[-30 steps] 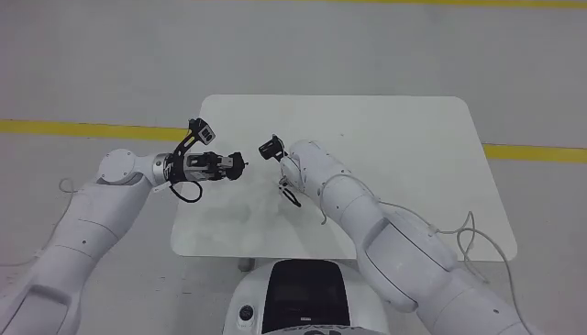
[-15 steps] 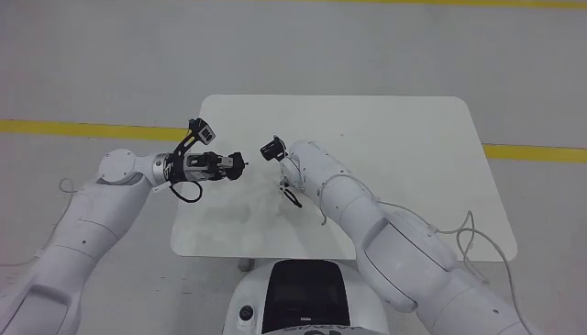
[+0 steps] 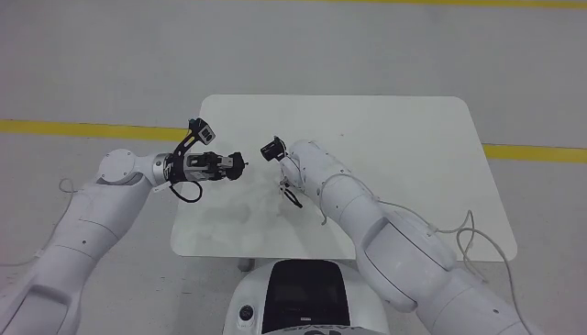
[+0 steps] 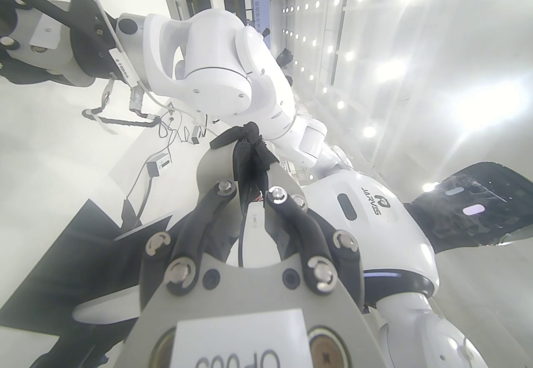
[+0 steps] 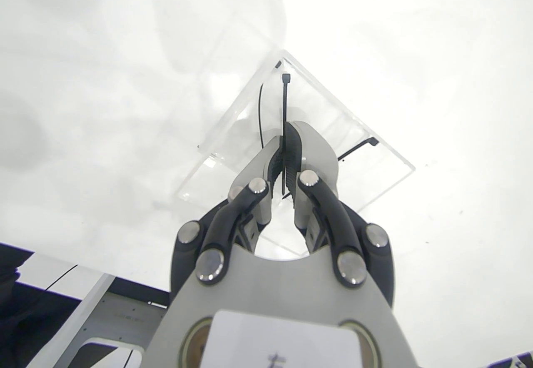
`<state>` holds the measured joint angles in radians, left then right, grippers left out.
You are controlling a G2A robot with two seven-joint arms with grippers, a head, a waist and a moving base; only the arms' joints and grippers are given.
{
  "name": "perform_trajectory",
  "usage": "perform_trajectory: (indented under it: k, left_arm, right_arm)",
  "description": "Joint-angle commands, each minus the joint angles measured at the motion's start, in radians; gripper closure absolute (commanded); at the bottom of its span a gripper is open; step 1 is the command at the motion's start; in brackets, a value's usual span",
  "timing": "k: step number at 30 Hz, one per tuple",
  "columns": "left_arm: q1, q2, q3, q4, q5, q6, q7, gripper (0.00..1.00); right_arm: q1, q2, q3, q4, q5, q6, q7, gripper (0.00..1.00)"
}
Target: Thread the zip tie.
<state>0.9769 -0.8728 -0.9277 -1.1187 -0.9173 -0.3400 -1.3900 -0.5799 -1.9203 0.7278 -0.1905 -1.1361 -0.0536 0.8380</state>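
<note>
hardly any change shows. the right gripper (image 3: 290, 195) with its zip tie (image 5: 285, 103) shifts a trace above the tabletop (image 3: 385, 151) early on, too slight to give a direction.

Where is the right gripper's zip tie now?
In the right wrist view, the zip tie is clamped in the right gripper, its head sticking out beyond it, above a clear tray on the table.
</note>
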Motion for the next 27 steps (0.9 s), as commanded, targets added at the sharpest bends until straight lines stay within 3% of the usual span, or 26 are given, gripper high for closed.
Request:
perform_trajectory:
  k: [1,27]
  left_arm:
    - [0.0,0.0,0.0,0.0,0.0,0.0,0.0,1.0]
    - [0.0,0.0,0.0,0.0,0.0,0.0,0.0,1.0]
  right_arm:
    - [0.0,0.0,-0.001,-0.002,-0.002,0.002,0.0,1.0]
    - [0.008,0.007,0.0,-0.092,-0.024,0.028,0.035,1.0]
